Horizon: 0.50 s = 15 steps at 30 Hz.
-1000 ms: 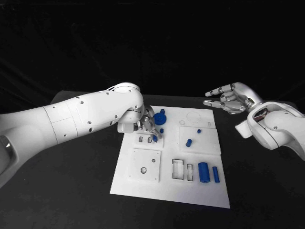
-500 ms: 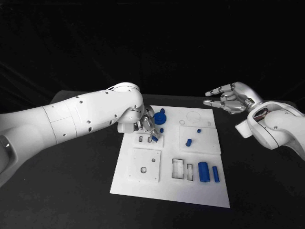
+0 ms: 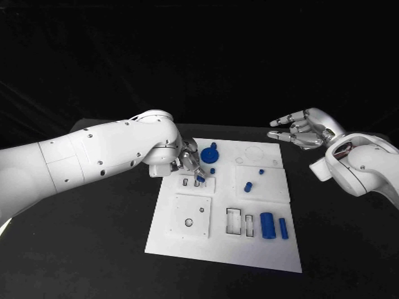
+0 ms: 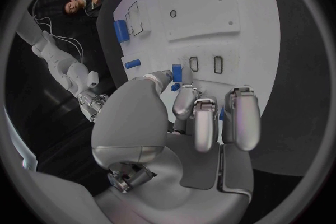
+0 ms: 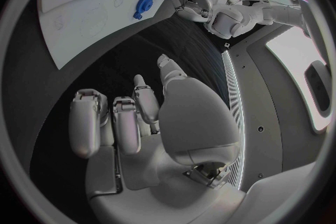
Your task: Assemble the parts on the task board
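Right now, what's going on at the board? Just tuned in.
The left hand is down over the far-left part of the task board, fingers around a small blue part right beside the two little slots. The right hand hangs off the board's far-right corner, fingers spread and holding nothing. Other blue parts lie on the board, including two cylinders near its right edge.

— What's behind the table (image 3: 91,249)?
— Plain darkness; no wall or window can be made out past its far edge.
— And the table itself?
— Black, matte, evenly lit from above, its far-left corner square.
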### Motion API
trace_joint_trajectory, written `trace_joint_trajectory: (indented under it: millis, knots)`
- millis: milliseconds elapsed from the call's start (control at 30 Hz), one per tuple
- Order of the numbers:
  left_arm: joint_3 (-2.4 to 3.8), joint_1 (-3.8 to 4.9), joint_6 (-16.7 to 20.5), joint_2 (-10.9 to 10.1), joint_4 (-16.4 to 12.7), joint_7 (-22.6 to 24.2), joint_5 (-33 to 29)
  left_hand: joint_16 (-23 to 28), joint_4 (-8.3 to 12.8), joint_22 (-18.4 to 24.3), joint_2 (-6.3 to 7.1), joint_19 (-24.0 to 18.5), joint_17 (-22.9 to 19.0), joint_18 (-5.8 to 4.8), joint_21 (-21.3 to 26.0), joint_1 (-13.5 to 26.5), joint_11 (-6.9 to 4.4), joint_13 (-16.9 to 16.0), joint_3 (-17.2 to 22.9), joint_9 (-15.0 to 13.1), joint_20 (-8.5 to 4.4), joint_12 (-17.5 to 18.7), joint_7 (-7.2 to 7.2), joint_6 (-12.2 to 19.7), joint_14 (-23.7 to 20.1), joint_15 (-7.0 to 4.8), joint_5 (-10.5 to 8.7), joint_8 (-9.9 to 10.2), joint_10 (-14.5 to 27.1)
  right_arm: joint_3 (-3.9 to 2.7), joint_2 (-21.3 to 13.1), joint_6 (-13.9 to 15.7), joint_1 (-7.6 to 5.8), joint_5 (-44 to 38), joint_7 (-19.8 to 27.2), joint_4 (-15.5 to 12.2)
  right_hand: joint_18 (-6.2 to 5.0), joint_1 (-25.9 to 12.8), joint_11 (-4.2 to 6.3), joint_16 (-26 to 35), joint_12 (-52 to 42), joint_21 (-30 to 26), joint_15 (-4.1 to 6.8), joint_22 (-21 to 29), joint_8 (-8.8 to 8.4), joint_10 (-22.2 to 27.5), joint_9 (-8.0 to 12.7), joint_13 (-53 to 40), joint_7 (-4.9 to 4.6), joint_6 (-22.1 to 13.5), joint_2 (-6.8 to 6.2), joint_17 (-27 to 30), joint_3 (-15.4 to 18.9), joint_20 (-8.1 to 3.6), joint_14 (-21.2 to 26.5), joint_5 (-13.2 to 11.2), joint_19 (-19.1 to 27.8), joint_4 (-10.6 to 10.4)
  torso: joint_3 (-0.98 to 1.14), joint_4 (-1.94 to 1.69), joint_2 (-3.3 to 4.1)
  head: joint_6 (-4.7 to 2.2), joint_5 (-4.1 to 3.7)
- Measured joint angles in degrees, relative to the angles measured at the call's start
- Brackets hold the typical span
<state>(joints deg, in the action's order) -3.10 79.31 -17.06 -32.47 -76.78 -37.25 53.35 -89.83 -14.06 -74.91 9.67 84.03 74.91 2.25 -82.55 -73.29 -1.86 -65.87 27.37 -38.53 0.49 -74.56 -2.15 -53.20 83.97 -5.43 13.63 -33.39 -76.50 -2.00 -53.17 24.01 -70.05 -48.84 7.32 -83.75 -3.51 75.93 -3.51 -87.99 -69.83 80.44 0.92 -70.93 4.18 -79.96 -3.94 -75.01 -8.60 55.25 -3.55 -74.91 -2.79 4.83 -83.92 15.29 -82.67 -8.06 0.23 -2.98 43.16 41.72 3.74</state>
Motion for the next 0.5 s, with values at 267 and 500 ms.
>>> trace_joint_trajectory:
  millis: [267,500]
  knots:
    - [-0.01,-1.01,6.3,-4.4,-5.5,0.7,0.9,0.0,0.2,0.0,0.32,0.0,0.0,0.00,-0.4,0.3,0.04,-0.8,0.5,-0.3,0.00,-0.7,-0.11,0.1,0.0,0.00,0.00,-0.3,-0.6,0.00,-0.4,0.0,-0.01,0.0,0.0,-0.2,0.01,0.0,0.00,0.2,0.0,0.0,0.00,0.0,0.00,0.0,0.0,0.0,0.00,0.0,0.00,0.0,0.0,0.00,0.0,0.0,0.0,0.0,0.01,-0.33,-0.18,0.08,-0.28]
    - [-0.06,-2.66,11.1,-6.6,-8.4,1.2,4.2,0.0,0.8,0.0,0.77,0.0,0.0,0.00,-0.8,0.8,-0.10,-1.1,1.4,-0.3,0.00,-1.0,-0.33,-0.1,0.0,0.00,-0.05,-0.3,-0.9,0.00,-0.7,0.0,-0.01,0.1,0.0,-0.3,0.00,0.0,0.00,0.2,0.0,0.0,0.00,0.0,0.00,0.0,0.0,0.0,0.00,0.0,0.00,0.0,0.0,0.00,0.0,0.0,0.0,0.0,-0.03,-0.50,-0.31,0.12,-0.33]
